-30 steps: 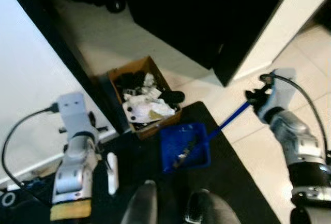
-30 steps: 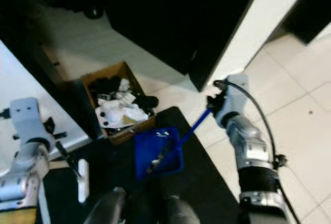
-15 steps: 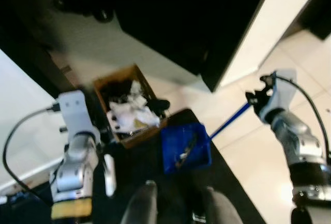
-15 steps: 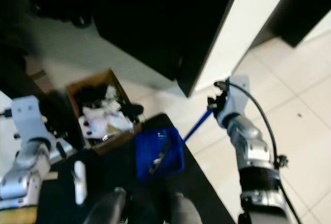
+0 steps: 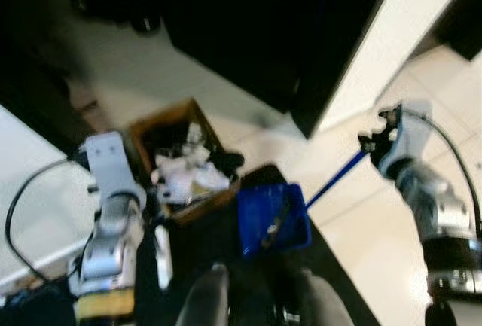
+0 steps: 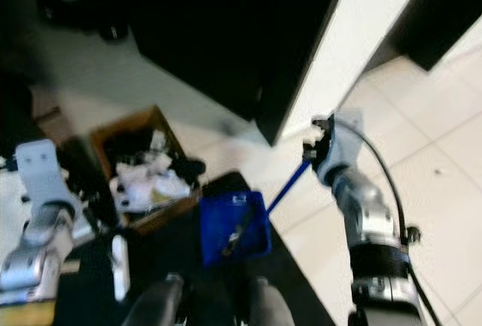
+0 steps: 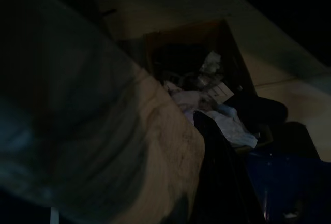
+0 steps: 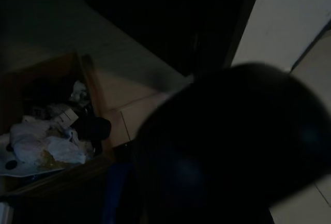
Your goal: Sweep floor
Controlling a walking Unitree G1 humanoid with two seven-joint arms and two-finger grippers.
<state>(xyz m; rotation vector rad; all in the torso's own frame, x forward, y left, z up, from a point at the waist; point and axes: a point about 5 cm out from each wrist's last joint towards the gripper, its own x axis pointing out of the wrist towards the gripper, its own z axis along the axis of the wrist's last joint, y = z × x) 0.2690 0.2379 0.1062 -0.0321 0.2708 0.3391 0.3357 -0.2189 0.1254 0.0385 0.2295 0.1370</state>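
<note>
Robot feet: at the near edge of the head views, on a dark mat (image 5: 226, 243).
Dustpan (image 5: 273, 217): blue, on the mat just in front of the feet, some dark debris inside. It lies down and to the left of the right gripper (image 5: 374, 143).
Dustpan handle (image 5: 337, 171): long blue rod; its axis runs diagonal from the pan's right far corner up to the right gripper. The coming move turns on this line: tilt or lift at the top end moves the pan at the low end.
Right gripper: at the top end of the handle and seems closed on it, over the pale tiled floor (image 5: 376, 228), well apart from the pan itself.
Left gripper (image 5: 147, 213): near the white brush (image 5: 163, 254) on the mat; pics are too blurred, so I cannot tell if it is open or closed, or if it holds the brush.
Cardboard box (image 5: 181, 162): just beyond the pan, to the left-far side, touching the mat edge, full of white and black trash. The left arm is nearer to it; the pan's open side seems to face toward it.
Far: dark furniture and a white wall; details not clear.
</note>
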